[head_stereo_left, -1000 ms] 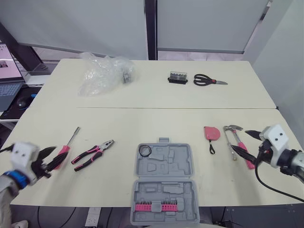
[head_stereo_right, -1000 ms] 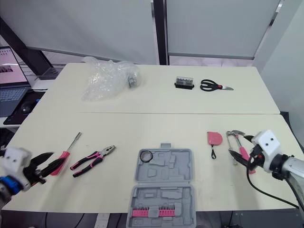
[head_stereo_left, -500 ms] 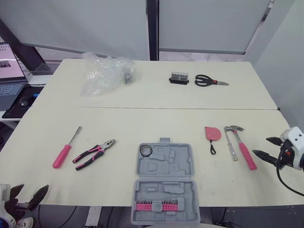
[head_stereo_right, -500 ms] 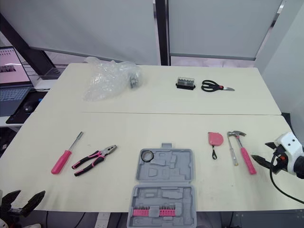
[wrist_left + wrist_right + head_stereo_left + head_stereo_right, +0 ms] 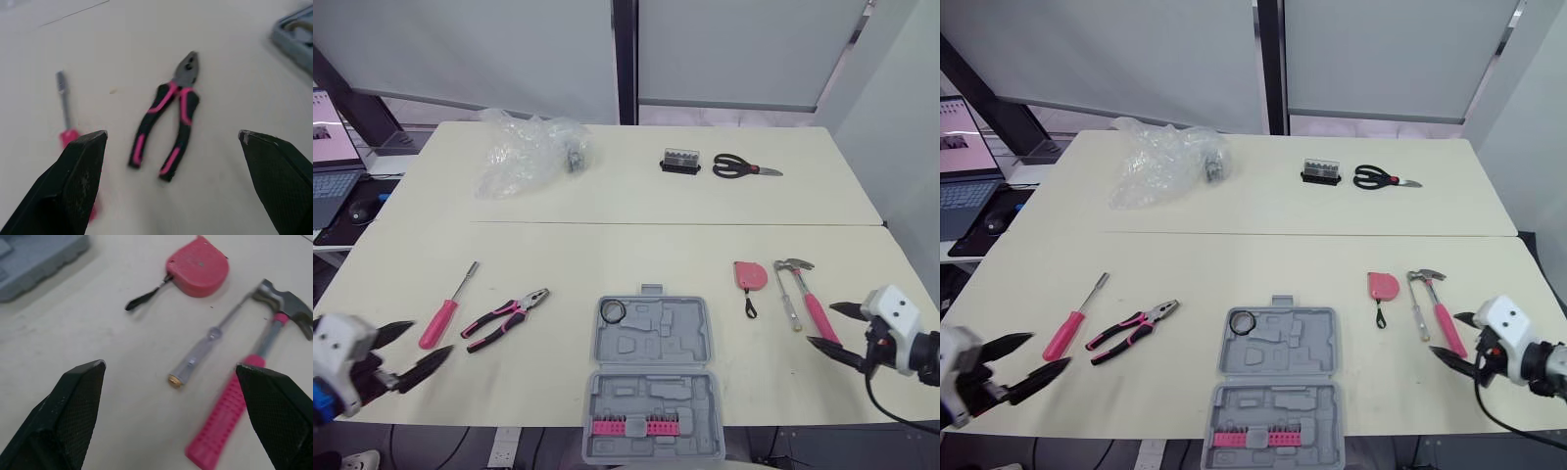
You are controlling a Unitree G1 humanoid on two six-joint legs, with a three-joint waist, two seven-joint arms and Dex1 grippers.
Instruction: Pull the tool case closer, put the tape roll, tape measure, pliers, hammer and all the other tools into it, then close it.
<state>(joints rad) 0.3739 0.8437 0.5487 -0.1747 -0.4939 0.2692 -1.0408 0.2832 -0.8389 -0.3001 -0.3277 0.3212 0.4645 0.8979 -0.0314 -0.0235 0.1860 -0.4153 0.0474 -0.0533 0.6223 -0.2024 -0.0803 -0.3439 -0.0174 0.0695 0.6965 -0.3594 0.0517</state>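
Surface (image 5: 636, 245): pale, with a seam across it; we see the tools on the near part.
Tool case (image 5: 653, 377): grey, lying open and flat at the middle of the near edge, its near half holding a row of pink bits.
Tape roll (image 5: 612, 311): a small black ring, which we see in the far left corner of the case's far half.
Pliers (image 5: 504, 319): pink and black, flat on the surface left of the case, jaws toward the case.
Screwdriver (image 5: 447, 308): pink handle, just left of the pliers and apart from them.
Tape measure (image 5: 750, 275): pink, right of the case, with its black strap trailing toward us.
Hammer (image 5: 808, 299): pink handle, right of the tape measure, head at the far end.
Small screwdriver (image 5: 788, 299): a slim clear-handled tool just beside the hammer, between it and the tape measure.
Left fingers (image 5: 423, 365): the 2 are spread wide and hold nothing. They are at the near left edge, close to the screwdriver's handle.
Right fingers (image 5: 827, 350): the 2 are spread wide and hold nothing. They are just beside the near end of the hammer's handle, and they do not touch it.
Far part: scissors (image 5: 744, 166), a small black box (image 5: 679, 161) and a crumpled clear plastic bag (image 5: 529, 152).
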